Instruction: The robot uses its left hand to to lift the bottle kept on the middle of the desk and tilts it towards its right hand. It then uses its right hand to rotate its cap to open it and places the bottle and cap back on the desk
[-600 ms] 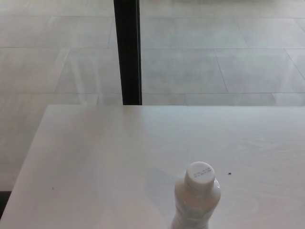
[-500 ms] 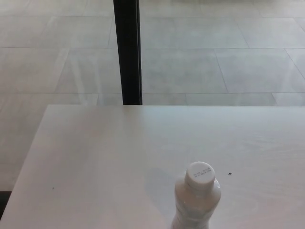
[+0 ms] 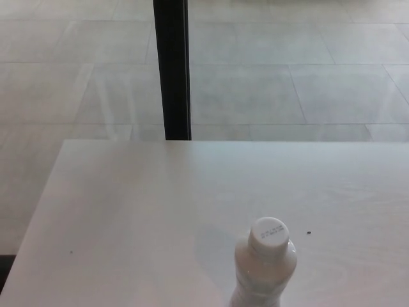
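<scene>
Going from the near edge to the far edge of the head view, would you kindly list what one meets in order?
Bottle with its white cap still on → bare stretch of the desk → the desk's far edge → black post standing on the tiled floor beyond. Neither robot hand is in view.

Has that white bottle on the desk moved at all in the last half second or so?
No. The bottle stands upright in the same spot, its cap just left of the small dark speck on the desk.
</scene>
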Controlling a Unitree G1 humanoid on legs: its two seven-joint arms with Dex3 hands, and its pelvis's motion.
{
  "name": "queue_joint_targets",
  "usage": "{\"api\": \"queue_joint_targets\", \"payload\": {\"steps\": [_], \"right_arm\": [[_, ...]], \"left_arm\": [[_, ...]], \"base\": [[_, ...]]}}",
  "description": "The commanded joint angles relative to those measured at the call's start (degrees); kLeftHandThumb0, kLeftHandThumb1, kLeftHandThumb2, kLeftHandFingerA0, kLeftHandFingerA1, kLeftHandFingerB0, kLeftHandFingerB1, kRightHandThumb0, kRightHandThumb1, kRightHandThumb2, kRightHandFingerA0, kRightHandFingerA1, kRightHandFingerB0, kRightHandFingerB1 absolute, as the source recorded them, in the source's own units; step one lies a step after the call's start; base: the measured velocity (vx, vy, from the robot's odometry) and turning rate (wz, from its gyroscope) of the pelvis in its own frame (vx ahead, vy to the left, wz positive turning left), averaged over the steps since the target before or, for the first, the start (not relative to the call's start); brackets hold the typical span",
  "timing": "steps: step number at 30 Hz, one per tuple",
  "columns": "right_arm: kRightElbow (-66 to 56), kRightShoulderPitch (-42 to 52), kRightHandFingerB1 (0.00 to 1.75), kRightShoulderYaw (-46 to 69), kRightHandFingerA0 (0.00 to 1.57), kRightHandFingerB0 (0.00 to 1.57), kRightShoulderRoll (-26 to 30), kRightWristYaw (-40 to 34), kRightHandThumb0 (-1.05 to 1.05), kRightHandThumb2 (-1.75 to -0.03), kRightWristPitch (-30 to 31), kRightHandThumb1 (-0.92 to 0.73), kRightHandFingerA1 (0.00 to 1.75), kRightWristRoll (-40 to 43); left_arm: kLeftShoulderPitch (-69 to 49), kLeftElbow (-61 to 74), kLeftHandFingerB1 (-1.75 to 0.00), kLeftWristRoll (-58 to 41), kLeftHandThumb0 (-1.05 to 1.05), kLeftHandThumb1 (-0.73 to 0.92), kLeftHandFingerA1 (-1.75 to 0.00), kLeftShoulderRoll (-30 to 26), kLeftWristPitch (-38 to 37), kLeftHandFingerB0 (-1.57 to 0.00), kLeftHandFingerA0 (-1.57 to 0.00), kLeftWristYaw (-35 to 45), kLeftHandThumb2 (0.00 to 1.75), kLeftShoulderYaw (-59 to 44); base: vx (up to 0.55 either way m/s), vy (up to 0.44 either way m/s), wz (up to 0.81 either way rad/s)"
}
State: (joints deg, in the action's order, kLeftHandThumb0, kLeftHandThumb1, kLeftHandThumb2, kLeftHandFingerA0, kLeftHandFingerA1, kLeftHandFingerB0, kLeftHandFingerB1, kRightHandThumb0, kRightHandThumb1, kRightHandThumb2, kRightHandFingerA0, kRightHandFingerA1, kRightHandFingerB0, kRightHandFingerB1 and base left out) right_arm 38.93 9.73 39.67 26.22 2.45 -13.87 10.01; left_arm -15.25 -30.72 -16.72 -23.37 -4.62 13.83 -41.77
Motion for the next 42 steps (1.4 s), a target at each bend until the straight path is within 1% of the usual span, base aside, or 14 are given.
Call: {"api": "queue_joint_targets", "payload": {"steps": [1, 4, 5, 11, 13, 14, 17, 18, 20, 21, 28, 34, 36, 42], "right_arm": [[-27.12, -6.26, 0.23, 0.55, 0.05, 0.05, 0.91, 3.85, -0.85, -1.15, 7.28, -0.8, 0.31, 13.79], [-35.58, -7.95, 0.46, -3.66, 0.07, 0.09, -1.76, 2.48, -0.89, -0.68, 8.33, -0.91, 0.63, 13.41], [-37.1, -7.91, 0.53, -5.01, 0.0, 0.01, -1.82, 3.04, -0.41, -1.08, 8.43, -0.44, 0.55, 12.78], [-43.37, -6.96, 0.52, -12.92, 0.0, 0.0, -5.47, 3.81, -0.41, -1.05, 7.18, -0.36, 0.53, 6.96], [-46.34, -5.39, 0.31, -16.62, 0.12, 0.09, -7.79, 3.51, -0.94, -0.71, 6.98, -0.92, 0.44, 4.78], [-47.74, -4.35, 0.34, -18.39, 0.13, 0.0, -8.67, 3.97, -0.93, -1.18, 7.31, -0.75, 0.55, 4.46], [-49.85, -2.72, 0.34, -21.08, 0.12, 0.0, -9.27, 4.46, -0.93, -1.21, 8.68, -0.78, 0.56, 3.24], [-50.13, -2.35, 0.35, -21.65, 0.11, 0.06, -9.61, 4.46, -0.91, -0.78, 8.85, -0.92, 0.5, 3.04], [-50.48, -1.93, 0.51, -23.69, 0.03, 0.0, -10.04, 4.77, -0.38, -1.1, 8.74, -0.44, 0.54, 1.73], [-50.7, -1.91, 0.4, -24.31, 0.12, 0.11, -10.28, 4.34, -0.92, -0.75, 8.94, -0.92, 0.54, 1.03], [-51.32, -3.45, 0.39, -26.4, 0.14, 0.12, -11.11, 2.47, -0.92, -0.77, 11.63, -0.92, 0.56, 0.39], [-50.95, -6.14, 0.39, -26.64, 0.19, 0.16, -10.87, 1.88, -0.9, -0.75, 14.22, -0.92, 0.58, 0.39], [-50.96, -6.9, 0.4, -26.52, 0.21, 0.21, -10.84, 1.96, -0.9, -0.73, 14.71, -0.92, 0.6, 0.49], [-51.28, -7.93, 0.43, -25.81, 0.26, 0.24, -11.72, 1.74, -0.88, -0.7, 15.87, -0.92, 0.63, 1.46]], "left_arm": [[6.02, 29.17, -0.4, -10.64, -0.96, 0.58, -0.34, -6.63, 4.98, 0.0, 0.0, 7.28, 0.64, 2.37], [6.8, 36.06, -0.11, -8.2, -0.86, 0.48, -0.3, -5.4, 5.55, -0.1, -0.01, 8.18, 0.97, 8.13], [7.24, 37.01, -0.21, -7.4, -0.99, 0.43, -0.34, -4.8, 5.54, -0.05, 0.0, 8.27, 0.83, 9.83], [9.21, 40.73, -0.1, -6.84, -0.95, 0.5, -0.25, -1.53, 7.99, 0.0, 0.0, 12.15, 0.88, 20.8], [8.31, 42.31, -0.12, -3.81, -0.94, 0.51, -0.29, 0.71, 8.06, 0.0, 0.0, 10.95, 0.94, 25.65], [7.76, 42.84, -0.12, -1.39, -0.92, 0.5, -0.31, 1.83, 7.75, 0.0, 0.0, 10.05, 0.95, 28.33], [6.87, 44.07, -0.17, -0.93, -0.93, 0.54, -0.24, 3.08, 9.68, 0.0, 0.0, 10.05, 0.6, 33.06], [6.53, 44.25, -0.21, 0.08, -0.95, 0.54, -0.28, 3.23, 9.6, 0.0, 0.0, 9.78, 0.62, 34.38], [6.04, 43.62, -0.11, 1.82, -0.93, 0.51, -0.27, 4.0, 9.48, -0.06, 0.0, 9.6, 0.96, 37.82], [6.11, 43.62, -0.19, 3.27, -0.9, 0.5, -0.33, 3.73, 9.76, -0.07, 0.0, 9.05, 0.96, 39.27], [8.0, 45.73, -0.35, 5.1, -0.91, 0.58, -0.5, 2.29, 13.21, -0.01, -0.01, 6.64, 0.58, 44.16], [8.9, 45.21, -0.45, 8.0, -0.77, 0.42, -0.55, 2.83, 13.4, 0.0, 0.0, 5.62, 0.92, 48.01], [9.28, 44.47, -0.4, 8.33, -0.86, 0.51, -0.56, 3.14, 13.11, -0.04, -0.02, 5.96, 0.56, 49.15], [9.1, 43.47, -0.32, 13.43, -0.8, 0.44, -0.47, 4.84, 11.78, 0.0, 0.0, 4.39, 0.91, 54.93]], "base": [[0.0, 0.0, 0.0], [0.0, 0.0, 0.0], [0.0, 0.0, 0.0], [0.0, 0.0, 0.0], [0.0, 0.0, 0.0], [0.0, 0.0, 0.0], [0.0, 0.0, 0.0], [0.0, 0.0, 0.0], [0.0, 0.0, 0.0], [0.0, 0.0, 0.0], [0.0, 0.0, 0.0], [0.0, 0.0, 0.0], [0.0, 0.0, 0.0], [0.0, 0.0, 0.0]]}}
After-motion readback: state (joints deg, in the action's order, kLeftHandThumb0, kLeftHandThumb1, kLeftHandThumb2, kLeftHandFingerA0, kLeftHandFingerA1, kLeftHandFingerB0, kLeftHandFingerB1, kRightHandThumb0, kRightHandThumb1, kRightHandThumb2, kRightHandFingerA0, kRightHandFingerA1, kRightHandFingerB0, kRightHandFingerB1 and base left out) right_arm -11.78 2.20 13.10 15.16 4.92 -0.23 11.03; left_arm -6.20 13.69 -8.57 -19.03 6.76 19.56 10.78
